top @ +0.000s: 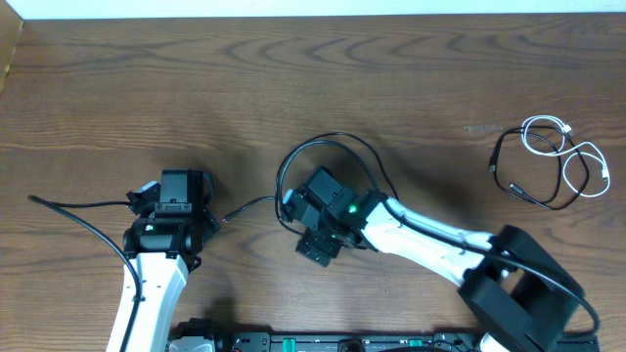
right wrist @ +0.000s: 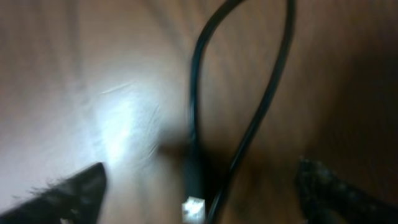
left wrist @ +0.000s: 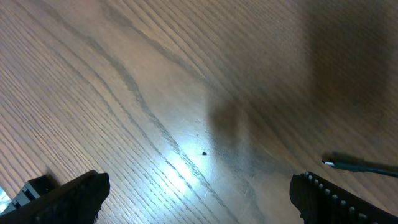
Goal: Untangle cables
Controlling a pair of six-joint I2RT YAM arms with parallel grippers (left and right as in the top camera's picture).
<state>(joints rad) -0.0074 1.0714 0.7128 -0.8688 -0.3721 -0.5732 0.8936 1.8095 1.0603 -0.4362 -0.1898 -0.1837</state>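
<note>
The black cable [right wrist: 193,93] is found lying loose inside the spread right gripper [right wrist: 200,174], its loop running straight ahead, with the spread left gripper [left wrist: 200,182] farther off.

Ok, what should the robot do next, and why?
Probably close the right end effector on the black cable. It is open, and the black cable lies loose below it. A white and black tangle sits on that arm's side.
</note>
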